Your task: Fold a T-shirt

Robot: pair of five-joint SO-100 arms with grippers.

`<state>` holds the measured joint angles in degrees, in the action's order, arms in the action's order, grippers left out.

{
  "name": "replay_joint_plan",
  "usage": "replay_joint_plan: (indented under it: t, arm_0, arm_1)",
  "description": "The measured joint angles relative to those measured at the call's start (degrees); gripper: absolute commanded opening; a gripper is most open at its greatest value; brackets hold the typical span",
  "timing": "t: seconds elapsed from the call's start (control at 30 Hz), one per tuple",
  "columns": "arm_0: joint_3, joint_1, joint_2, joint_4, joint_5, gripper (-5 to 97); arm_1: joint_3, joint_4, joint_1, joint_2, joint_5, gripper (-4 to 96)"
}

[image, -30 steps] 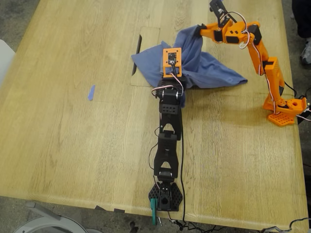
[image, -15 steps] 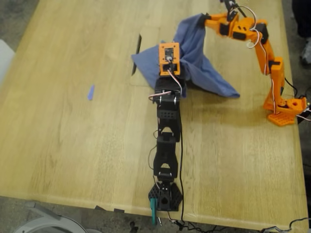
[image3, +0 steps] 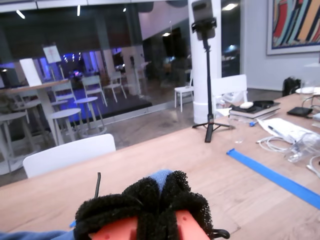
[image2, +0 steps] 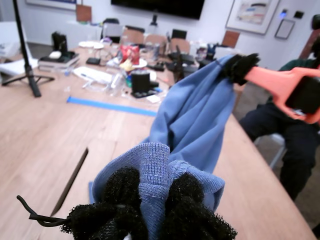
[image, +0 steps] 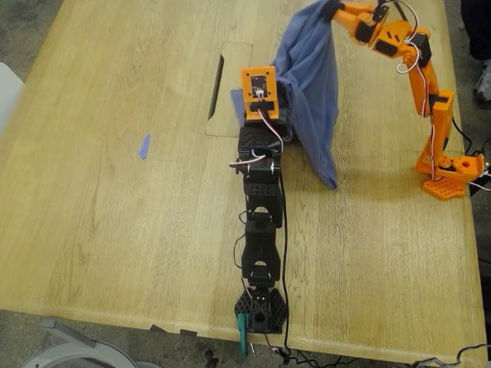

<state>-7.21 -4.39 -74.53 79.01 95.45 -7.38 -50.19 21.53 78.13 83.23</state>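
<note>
Wood tabletop (image: 115,230), conf. room behind. T-shirt (image: 311,84) hangs above it btw. both arms: my first hand (image2: 150,210) clamped on a bunched fold, my second hand (image3: 150,202) clamped on another edge, raised higher.

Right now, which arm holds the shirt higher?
The orange arm, my second gripper, holds the shirt at its top; the black arm grips it lower.

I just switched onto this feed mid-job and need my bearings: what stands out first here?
The T-shirt hangs off the wooden table, stretched between two arms near the exterior view's top right. My first gripper, on the black arm, is shut on one bunched edge; my second gripper, on the orange arm, is shut on another, higher up. A small blue tape strip lies alone toward that view's left.
</note>
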Motion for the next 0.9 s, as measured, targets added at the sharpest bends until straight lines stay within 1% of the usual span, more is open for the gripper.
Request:
replay_joint_plan:
  t: [0.33,0.7,0.9]
  arm_0:
    - [0.35,-1.05,-1.32,-6.59,0.0,0]
    - [0.35,0.0,-6.42,-9.84,0.0,0]
    - [0.35,-3.16,-7.38,-14.24,0.0,0]
  arm_1:
    - [-0.53,7.29,3.34,2.02,0.53,-0.1]
    - [-0.62,8.0,2.37,6.33,0.53,-0.1]
    - [-0.62,9.05,0.7,9.14,0.53,-0.1]
